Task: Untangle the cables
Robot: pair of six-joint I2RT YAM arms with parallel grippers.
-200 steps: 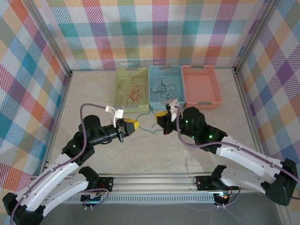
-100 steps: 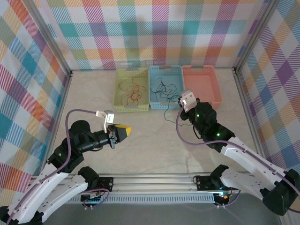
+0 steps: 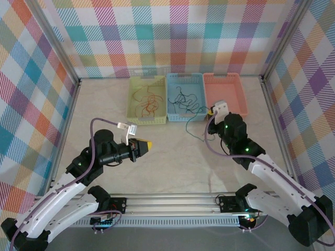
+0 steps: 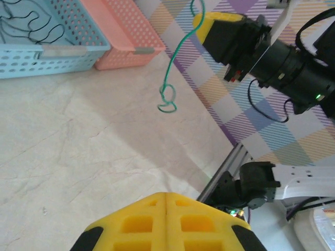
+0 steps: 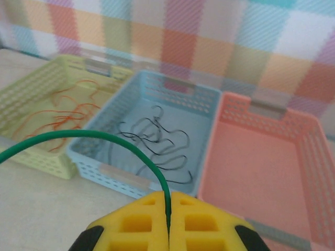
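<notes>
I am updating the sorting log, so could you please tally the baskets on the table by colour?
Yellow-green basket: 1
Blue basket: 1
Pink basket: 1
Total: 3 baskets

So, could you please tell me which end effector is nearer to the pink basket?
Right. The right end effector sits just before the near wall of the pink basket, holding the green cable; the left end effector is far left, before the yellow basket.
</notes>
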